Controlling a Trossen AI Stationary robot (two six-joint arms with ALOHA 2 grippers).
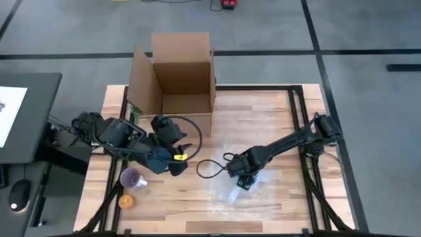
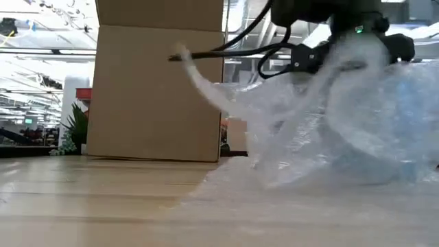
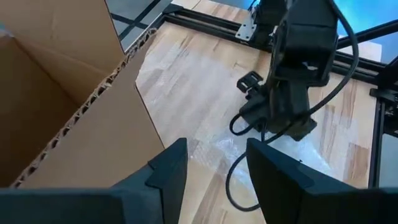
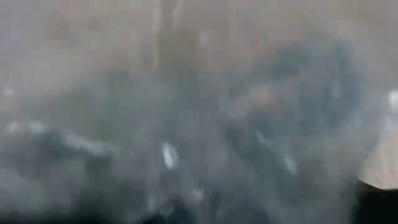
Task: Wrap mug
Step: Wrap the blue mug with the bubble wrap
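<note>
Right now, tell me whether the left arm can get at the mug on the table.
Probably yes. The mug stands upright on the bare table, just beside the left gripper, whose fingers are open and empty. Nothing sits between them. The right gripper is busy over at the bubble wrap.

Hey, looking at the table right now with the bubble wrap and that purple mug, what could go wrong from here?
The right pincer is down in the bubble wrap; its camera shows only plastic, so it may snag or drag the sheet unseen. The purple mug stands upright near the table edge, apart from the wrap, and could tip over. The left pincer, open, hovers close to the cardboard box and might bump a flap.
</note>
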